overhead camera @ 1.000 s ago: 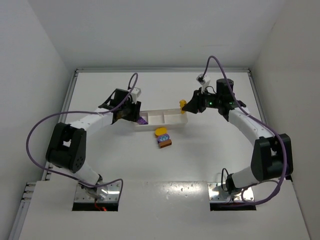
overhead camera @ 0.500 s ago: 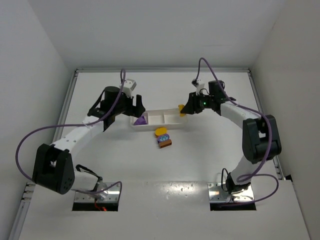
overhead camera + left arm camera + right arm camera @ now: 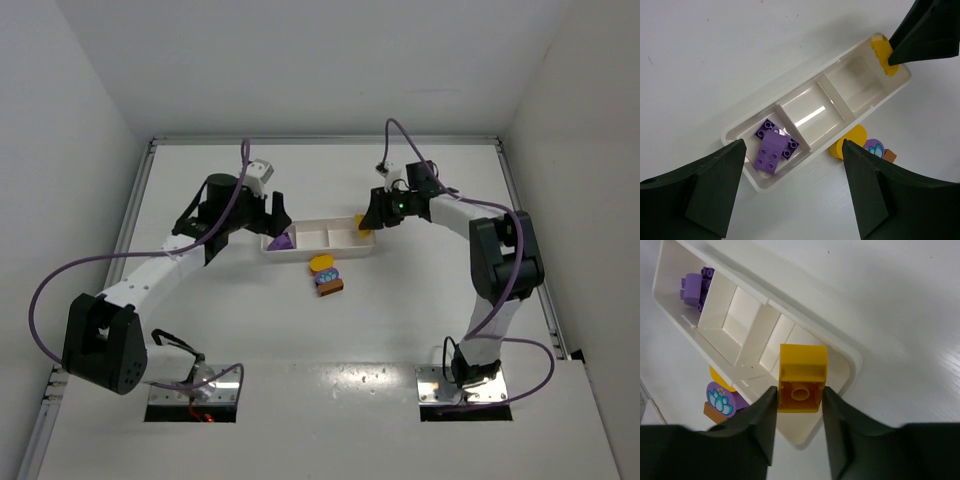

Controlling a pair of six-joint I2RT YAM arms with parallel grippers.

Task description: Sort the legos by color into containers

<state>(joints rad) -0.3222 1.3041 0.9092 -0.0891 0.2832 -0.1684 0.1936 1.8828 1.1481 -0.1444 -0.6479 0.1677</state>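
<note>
One tray (image 3: 810, 117), three compartments (image 3: 860, 85); perhaps three purple bricks (image 3: 771, 149), two yellow (image 3: 802, 377), one brown (image 3: 890, 156).

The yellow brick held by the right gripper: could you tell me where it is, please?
In the right wrist view, the yellow brick is pinched by the right gripper over the white tray's end compartment, the one farthest from the purple bricks.

The left gripper (image 3: 792, 146) has its fingers (image 3: 707, 192) wide apart above the white tray (image 3: 790, 96). Purple bricks (image 3: 773, 150) lie in the left compartment. A yellow brick (image 3: 882, 52) is at the right end, touching the right gripper (image 3: 895, 54). A round yellow piece (image 3: 852, 142) lies just beside the tray's near wall.
</note>
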